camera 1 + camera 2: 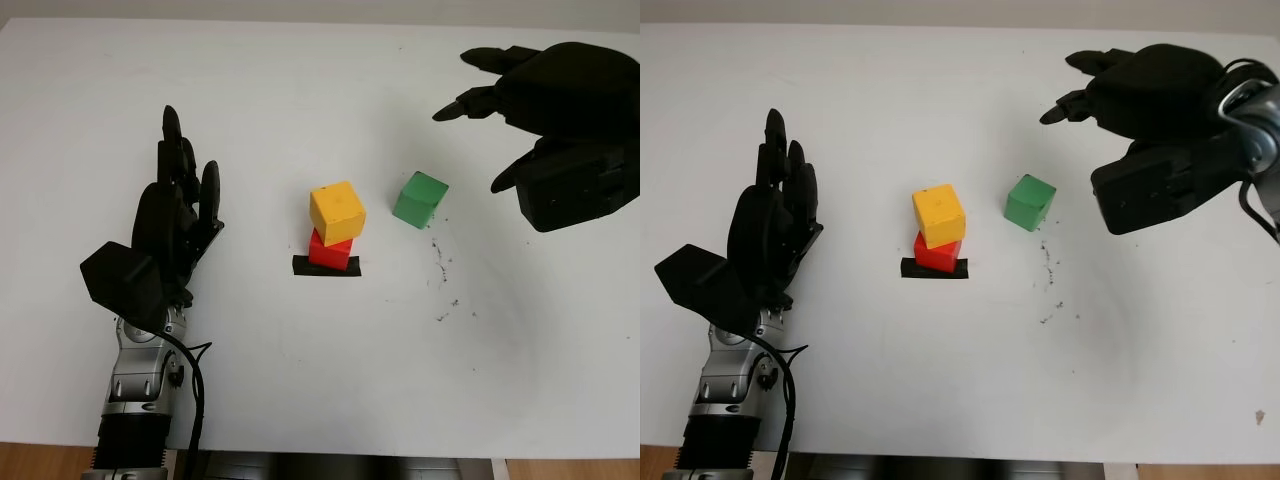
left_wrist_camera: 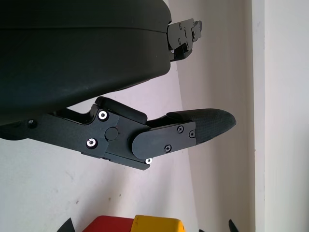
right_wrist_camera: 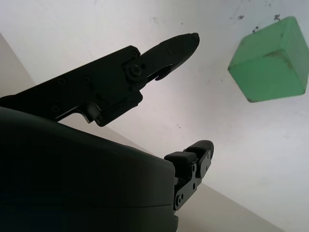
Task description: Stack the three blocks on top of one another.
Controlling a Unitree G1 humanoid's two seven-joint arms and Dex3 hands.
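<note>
1. Two of the three blocks are already stacked. The yellow block [image 1: 337, 211] sits on top of the red block [image 1: 330, 250], and the red one stands on a strip of black tape [image 1: 326, 267] near the centre of the white tabletop [image 1: 300, 90].

2. The yellow block is turned a little against the red one and seems to hang over its edges, so I judge the pair is not perfectly aligned, but it stands.

3. The green block [image 1: 419, 199] is not yet placed. It lies alone on the tabletop, at about 2 o'clock from the stack, near it but not touching. Putting this block on the yellow one is what is left of the task.

4. My right hand [image 1: 545, 95] is at about 2 o'clock from the green block, above the tabletop. It is released and holds nothing. In my right wrist view the green block [image 3: 269, 60] lies beyond my fingertips [image 3: 178, 46], with bare tabletop between us, so I touch nothing.

5. My left hand [image 1: 175, 215] is at 9 o'clock from the stack, well apart from it. It is also released and empty.

6. I think the next move is for my right hand: come down to the green block, take it from two sides, and lift it over the stack. The risk I see is pushing the yellow block off when I set the green one down, because the stack is small and a little crooked.

7. Some dark specks [image 1: 440, 262] lie on the tabletop at about 5 o'clock from the green block. They do not stand in my way.
</note>
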